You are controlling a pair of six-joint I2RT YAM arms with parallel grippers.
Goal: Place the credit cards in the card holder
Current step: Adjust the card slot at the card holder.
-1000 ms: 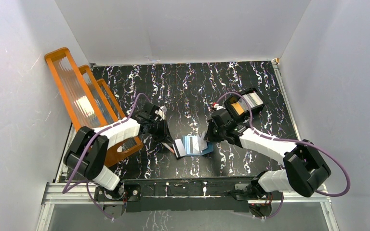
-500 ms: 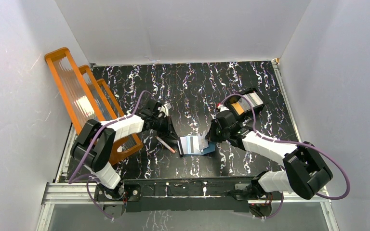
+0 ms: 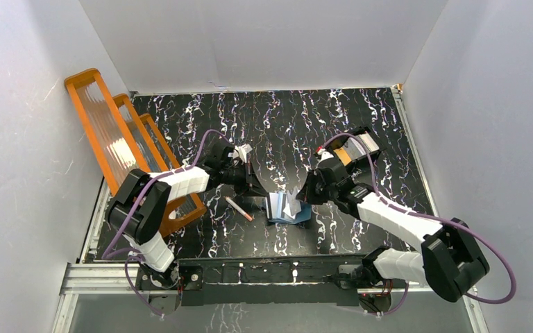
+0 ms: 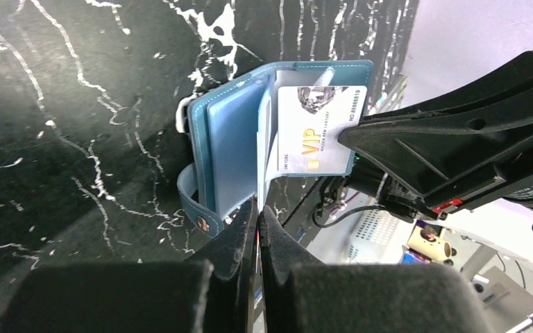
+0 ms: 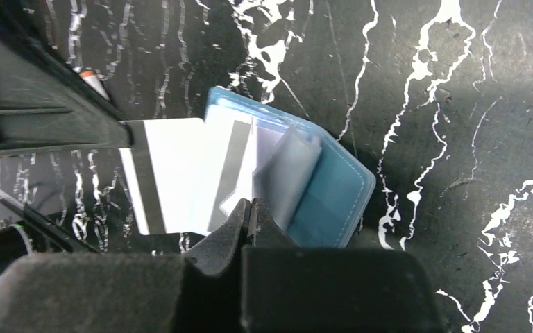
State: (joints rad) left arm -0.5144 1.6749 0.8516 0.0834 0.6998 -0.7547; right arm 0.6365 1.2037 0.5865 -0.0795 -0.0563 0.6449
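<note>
The teal card holder point(image 3: 302, 214) lies open between my grippers. It also shows in the left wrist view point(image 4: 232, 146) and the right wrist view point(image 5: 333, 187). My left gripper point(image 3: 259, 192) point(image 4: 258, 208) is shut on a white credit card with a grey stripe point(image 5: 173, 173), whose far end lies between the holder's leaves. My right gripper point(image 3: 305, 196) point(image 5: 250, 207) is shut on an inner leaf of the holder, beside a white VIP card point(image 4: 316, 132) that sits in it. More cards, orange and silver, stand in the black tray point(image 3: 352, 149).
A thin pink-brown pen point(image 3: 239, 208) lies just left of the holder, under my left arm. The big orange ribbed rack point(image 3: 114, 135) stands along the left wall. White walls close the table on three sides.
My left gripper has moved right and away from me with the white card, bringing it into the holder and uncovering the pen. The holder has shifted slightly right. The right gripper has kept its hold.
</note>
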